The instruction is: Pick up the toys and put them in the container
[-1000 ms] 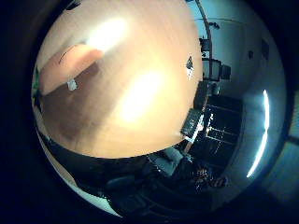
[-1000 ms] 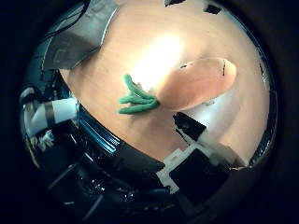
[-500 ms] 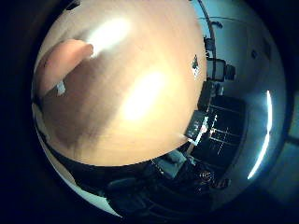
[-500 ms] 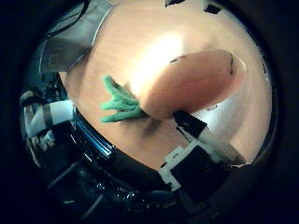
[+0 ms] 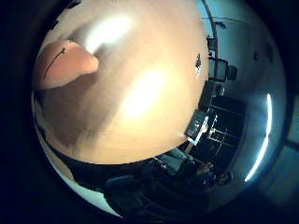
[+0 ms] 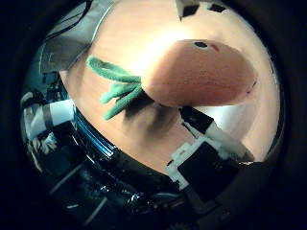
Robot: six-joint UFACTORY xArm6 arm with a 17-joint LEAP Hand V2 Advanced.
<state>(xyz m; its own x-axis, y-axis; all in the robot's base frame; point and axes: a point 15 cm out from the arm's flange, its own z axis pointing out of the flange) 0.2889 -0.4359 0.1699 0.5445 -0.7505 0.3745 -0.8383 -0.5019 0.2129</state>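
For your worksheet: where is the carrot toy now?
The carrot toy lies on the wooden table, close under the hand's palm.

The plush carrot toy (image 6: 201, 74) close under my palm is orange, with a small black dot and a red speck near one end and a thin dark stitched line along its side. Its leaves (image 6: 115, 86) are bright green. The table (image 5: 140, 93) is pale, light brown wood. My own finger (image 6: 206, 153) is white and black.
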